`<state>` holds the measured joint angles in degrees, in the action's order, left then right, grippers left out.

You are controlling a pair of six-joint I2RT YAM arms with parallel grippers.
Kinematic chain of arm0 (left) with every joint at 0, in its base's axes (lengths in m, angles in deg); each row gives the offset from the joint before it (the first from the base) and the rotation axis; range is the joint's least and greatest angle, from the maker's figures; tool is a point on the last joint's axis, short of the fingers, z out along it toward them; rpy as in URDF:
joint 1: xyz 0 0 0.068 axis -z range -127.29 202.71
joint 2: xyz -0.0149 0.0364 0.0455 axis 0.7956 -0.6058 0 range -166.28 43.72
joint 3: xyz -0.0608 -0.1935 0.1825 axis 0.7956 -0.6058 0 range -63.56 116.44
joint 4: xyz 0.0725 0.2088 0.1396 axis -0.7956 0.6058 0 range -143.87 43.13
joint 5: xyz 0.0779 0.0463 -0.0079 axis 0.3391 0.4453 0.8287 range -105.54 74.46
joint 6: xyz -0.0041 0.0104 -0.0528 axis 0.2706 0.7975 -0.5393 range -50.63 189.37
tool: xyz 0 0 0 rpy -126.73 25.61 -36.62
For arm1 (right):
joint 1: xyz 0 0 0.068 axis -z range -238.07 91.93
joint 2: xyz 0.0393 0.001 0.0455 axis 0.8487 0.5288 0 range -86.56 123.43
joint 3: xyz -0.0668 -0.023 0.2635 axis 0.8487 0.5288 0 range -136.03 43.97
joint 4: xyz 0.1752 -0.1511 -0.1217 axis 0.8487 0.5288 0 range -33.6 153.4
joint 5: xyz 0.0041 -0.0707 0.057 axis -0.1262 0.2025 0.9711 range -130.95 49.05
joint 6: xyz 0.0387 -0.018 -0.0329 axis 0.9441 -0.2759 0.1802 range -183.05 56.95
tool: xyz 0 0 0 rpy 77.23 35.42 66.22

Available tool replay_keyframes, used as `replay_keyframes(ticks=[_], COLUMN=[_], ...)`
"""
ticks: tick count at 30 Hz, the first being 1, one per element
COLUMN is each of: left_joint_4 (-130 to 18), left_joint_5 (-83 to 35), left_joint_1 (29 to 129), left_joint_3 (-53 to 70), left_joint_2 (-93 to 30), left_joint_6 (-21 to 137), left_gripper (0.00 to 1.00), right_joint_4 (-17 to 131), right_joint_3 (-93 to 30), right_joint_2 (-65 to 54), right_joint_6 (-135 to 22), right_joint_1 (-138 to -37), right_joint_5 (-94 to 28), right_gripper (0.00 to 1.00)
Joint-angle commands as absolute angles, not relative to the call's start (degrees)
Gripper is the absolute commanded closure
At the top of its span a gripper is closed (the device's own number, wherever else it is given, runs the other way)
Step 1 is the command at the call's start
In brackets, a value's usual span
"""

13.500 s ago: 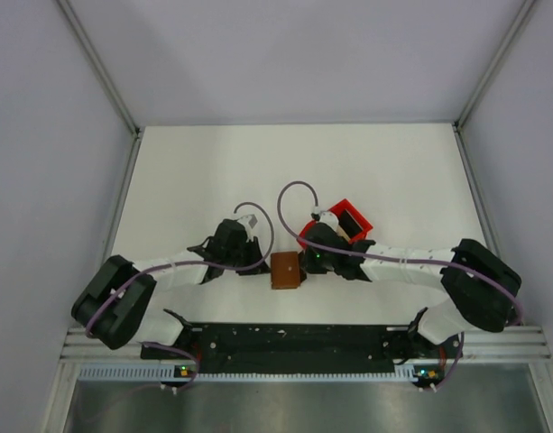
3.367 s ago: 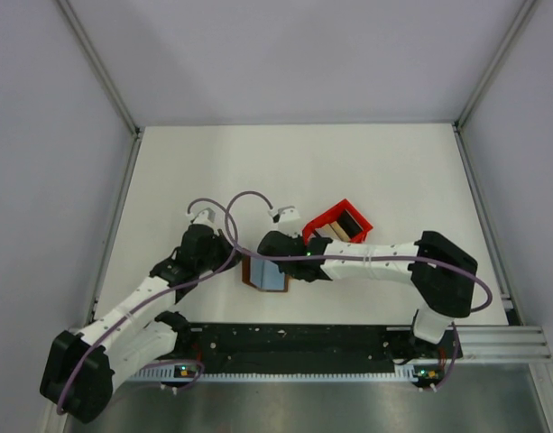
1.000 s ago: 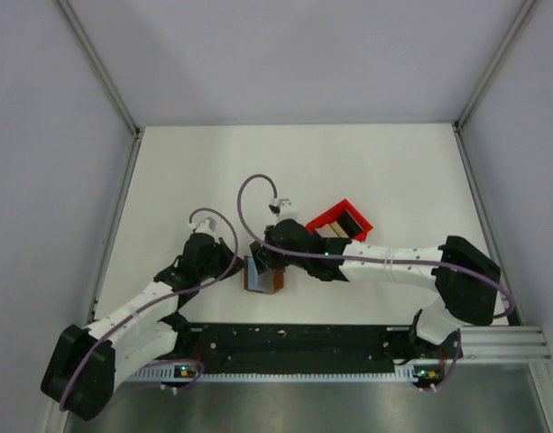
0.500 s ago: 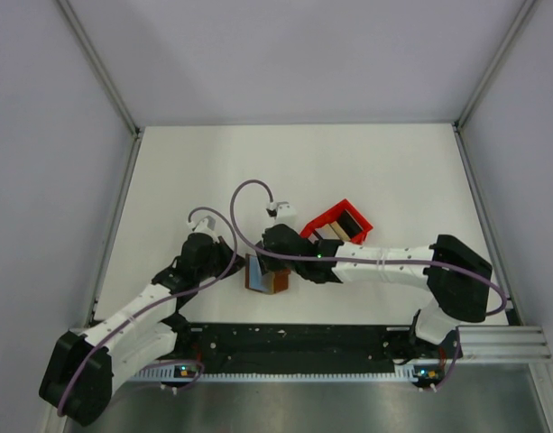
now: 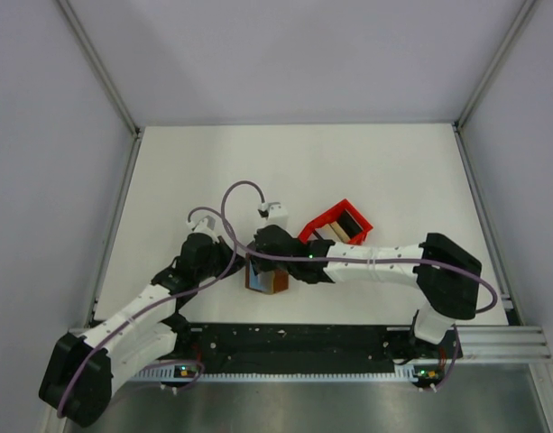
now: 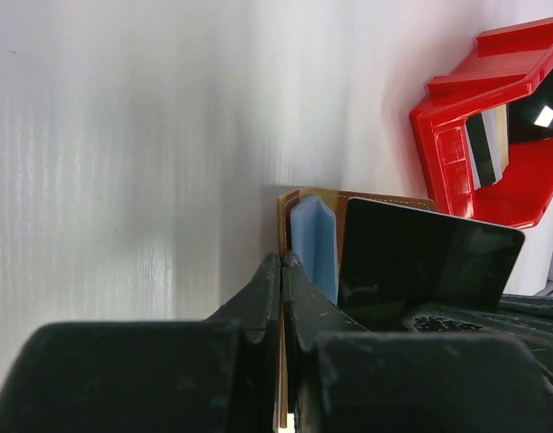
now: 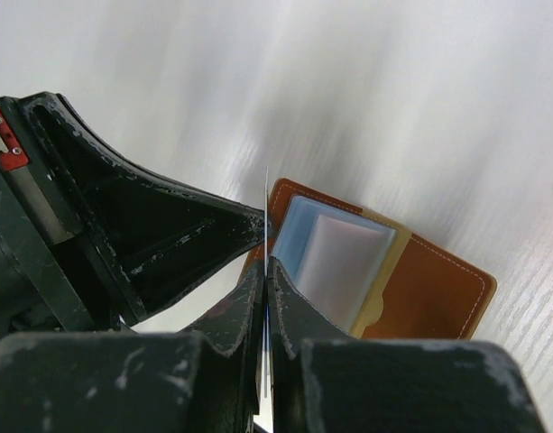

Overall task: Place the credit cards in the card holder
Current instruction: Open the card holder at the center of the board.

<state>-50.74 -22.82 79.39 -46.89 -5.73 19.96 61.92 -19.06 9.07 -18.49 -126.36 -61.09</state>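
The card holder (image 5: 270, 280) is a brown wallet lying open between the arms, its blue-grey pockets (image 6: 313, 236) showing. My left gripper (image 5: 239, 268) is shut on the wallet's brown left flap, which shows edge-on between the pads in the left wrist view (image 6: 282, 262). My right gripper (image 5: 264, 256) is shut on a dark credit card (image 6: 420, 262) and holds it upright just over the pockets. In the right wrist view (image 7: 266, 263) that card shows as a thin edge (image 7: 266, 194) beside the pocket (image 7: 336, 258). More cards (image 6: 488, 144) stand in the red bin.
The red plastic bin (image 5: 327, 219) sits just right of the wallet, behind the right arm; it also shows in the left wrist view (image 6: 456, 144). Grey walls enclose the white table. A black rail (image 5: 294, 338) runs along the near edge.
Over the last second my right gripper has shifted a little left over the open wallet with the card in it. My left gripper keeps hold of the flap.
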Motion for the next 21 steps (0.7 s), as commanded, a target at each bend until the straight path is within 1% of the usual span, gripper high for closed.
replay_keyframes(ticks=[1, 9, 16, 18, 21], left_joint_4=[-52.3, -52.3, -51.8, -51.2, -51.4], left_joint_5=[-23.3, -23.3, -21.9, -20.6, -19.2], left_joint_1=[79.7, 79.6, 79.5, 79.5, 79.6], left_joint_3=[-45.3, -45.5, -45.6, -46.0, -46.9], left_joint_2=[-4.6, -4.2, -4.5, -4.9, -5.9], left_joint_6=[19.7, 19.5, 20.1, 20.3, 20.7], left_gripper=[1.0, 1.0, 1.0, 1.0, 1.0], right_joint_4=[61.4, 67.4, 69.0, 68.7, 66.0], right_joint_3=[-22.0, -22.5, -19.1, -17.4, -13.6], right_joint_2=[9.4, 11.8, 8.2, 7.1, 5.7], right_joint_6=[-18.9, -17.5, -17.2, -17.3, -17.2], right_joint_1=[-127.7, -128.3, -128.1, -127.9, -126.5], right_joint_5=[-64.0, -68.8, -70.9, -69.9, -64.3], right_gripper=[1.0, 1.0, 1.0, 1.0, 1.0])
